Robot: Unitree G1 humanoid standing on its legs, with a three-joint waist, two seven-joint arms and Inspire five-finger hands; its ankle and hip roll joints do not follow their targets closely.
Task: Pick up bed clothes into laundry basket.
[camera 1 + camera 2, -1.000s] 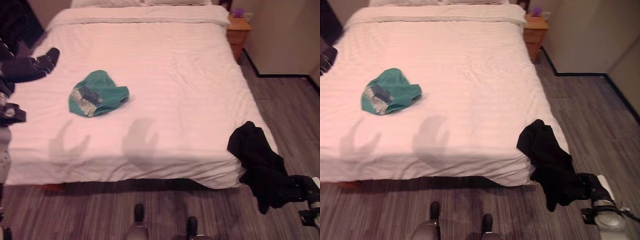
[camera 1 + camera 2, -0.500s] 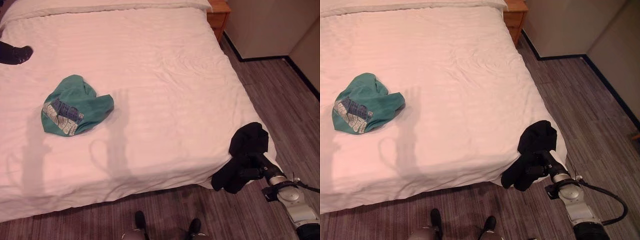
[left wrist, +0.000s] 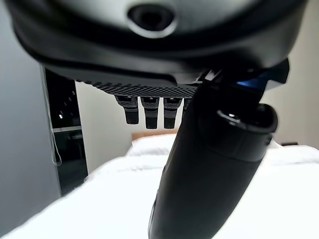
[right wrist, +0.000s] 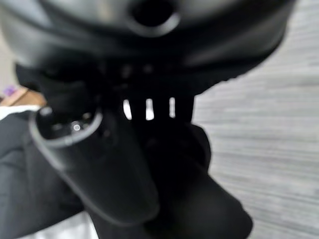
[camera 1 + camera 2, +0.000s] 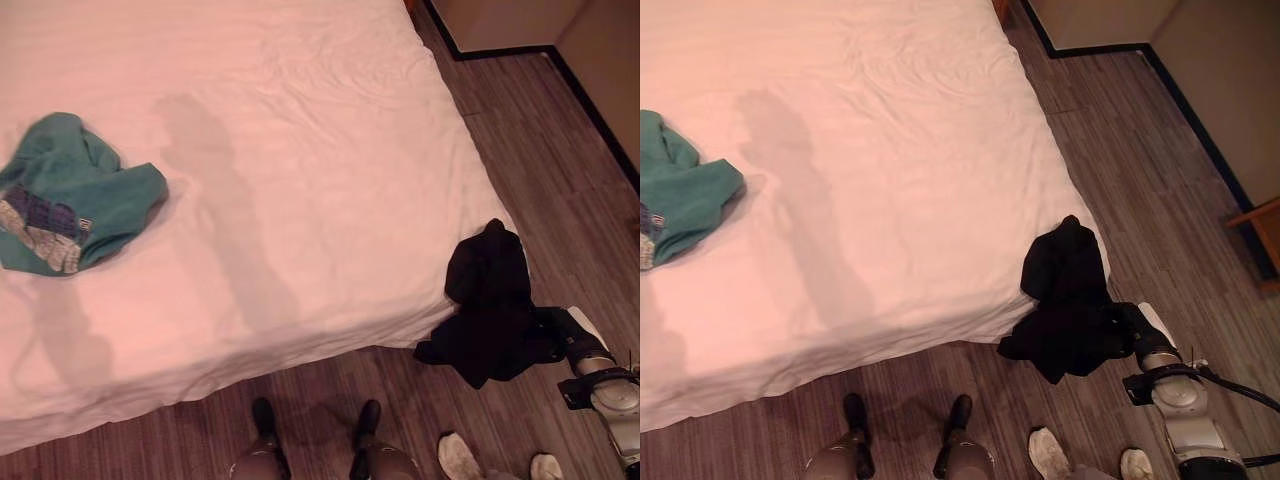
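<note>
A black garment [image 5: 488, 300] hangs off the bed's near right corner, partly on the white cover [image 5: 300, 180] and partly over the floor. My right hand [image 5: 556, 334] is shut on its lower edge. In the right wrist view, that hand [image 4: 99, 164] has its fingers curled into the black cloth [image 4: 30, 189]. A green garment with a printed patch [image 5: 70, 190] lies crumpled at the bed's left side, far from both hands. My left hand [image 3: 209, 164] hangs with relaxed fingers and holds nothing, with the bed behind it.
Grey wood-look floor [image 5: 560, 180] runs along the bed's right side to a beige wall with dark skirting [image 5: 500, 50]. A wooden piece of furniture [image 5: 1260, 225] stands at the right edge. A person's white shoes [image 5: 1050, 455] stand on the floor near my right arm.
The camera has swung right and down. My right hand stays shut on the black garment, which still hangs off the corner. A person's white shoes have come into view.
</note>
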